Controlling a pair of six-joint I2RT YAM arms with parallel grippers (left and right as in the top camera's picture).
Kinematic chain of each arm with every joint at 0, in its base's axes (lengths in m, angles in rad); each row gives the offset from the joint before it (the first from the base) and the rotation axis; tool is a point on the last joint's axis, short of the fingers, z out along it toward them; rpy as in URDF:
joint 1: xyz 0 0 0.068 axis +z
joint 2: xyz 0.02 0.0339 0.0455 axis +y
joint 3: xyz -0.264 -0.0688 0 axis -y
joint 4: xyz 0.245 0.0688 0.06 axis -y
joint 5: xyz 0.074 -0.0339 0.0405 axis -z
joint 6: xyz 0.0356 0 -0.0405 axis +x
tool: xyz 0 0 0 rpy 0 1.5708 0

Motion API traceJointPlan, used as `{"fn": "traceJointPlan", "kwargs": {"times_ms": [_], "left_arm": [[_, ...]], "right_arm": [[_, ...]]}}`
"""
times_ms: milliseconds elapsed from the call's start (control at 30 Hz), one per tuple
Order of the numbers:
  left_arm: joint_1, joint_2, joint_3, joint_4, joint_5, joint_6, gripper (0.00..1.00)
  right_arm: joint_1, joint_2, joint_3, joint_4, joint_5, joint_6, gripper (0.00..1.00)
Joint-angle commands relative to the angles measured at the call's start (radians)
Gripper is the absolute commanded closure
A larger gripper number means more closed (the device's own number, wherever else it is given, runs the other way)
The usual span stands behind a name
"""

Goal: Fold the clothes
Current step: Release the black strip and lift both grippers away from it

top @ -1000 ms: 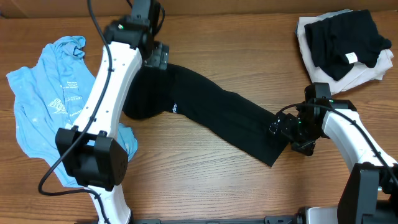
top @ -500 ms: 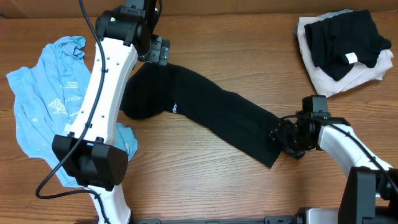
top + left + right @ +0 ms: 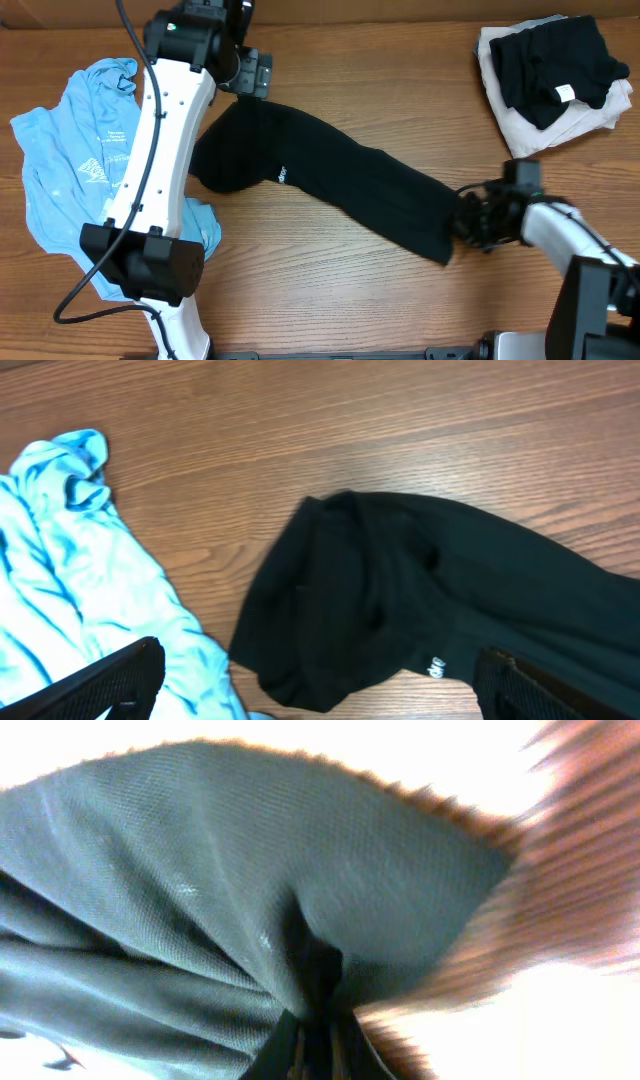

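A long black top [image 3: 340, 185] with a small white logo [image 3: 282, 174] lies diagonally across the middle of the table. Its lower right corner is pinched in my right gripper [image 3: 462, 222], which is shut on it. In the right wrist view the bunched fabric [image 3: 250, 870] runs down into the closed right gripper [image 3: 315, 1045]. My left gripper [image 3: 255, 75] hangs open above the top's upper left end, holding nothing. The left wrist view shows the open left gripper [image 3: 320, 700] over the black top [image 3: 400, 590] and the light blue T-shirt [image 3: 90, 580]. That T-shirt [image 3: 70, 170] lies crumpled at the far left.
A folded stack, a black garment [image 3: 555, 60] on a cream one [image 3: 520, 125], sits at the back right corner. The white left arm [image 3: 160, 170] stretches over the blue T-shirt's right side. Bare wood table [image 3: 330, 290] shows in front of the black top.
My right gripper has shut on the black top's lower right corner. My left gripper has risen a little above the top's upper end, still open.
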Motion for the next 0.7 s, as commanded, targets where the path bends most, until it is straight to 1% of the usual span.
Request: {"fn": "traceJointPlan", "kwargs": {"times_ms": [0, 133, 200, 300, 433, 600, 667], "left_arm": [[0.038, -0.019, 0.061, -0.012, 0.009, 0.014, 0.00], [0.070, -0.019, 0.085, -0.020, 0.008, 0.015, 0.00], [0.081, -0.019, 0.085, -0.023, 0.008, 0.015, 0.00], [0.092, -0.019, 0.085, -0.031, 0.008, 0.019, 0.00], [0.093, -0.018, 0.085, -0.039, 0.008, 0.019, 0.00], [0.093, -0.018, 0.084, -0.063, 0.038, 0.019, 0.00], [0.093, -0.018, 0.084, -0.071, 0.058, 0.019, 0.00]], "right_arm": [[-0.122, 0.001, 0.154, -0.079, 0.032, -0.124, 0.96], [-0.243, 0.001, 0.356, -0.269, 0.032, -0.283, 0.96], [-0.274, 0.001, 0.442, -0.352, 0.032, -0.347, 0.96], [-0.287, 0.001, 0.542, -0.447, 0.032, -0.403, 0.96], [-0.236, 0.001, 0.615, -0.519, 0.032, -0.448, 0.96], [-0.097, 0.003, 0.618, -0.514, 0.032, -0.447, 0.96], [-0.026, 0.005, 0.618, -0.490, 0.048, -0.418, 0.96]]}}
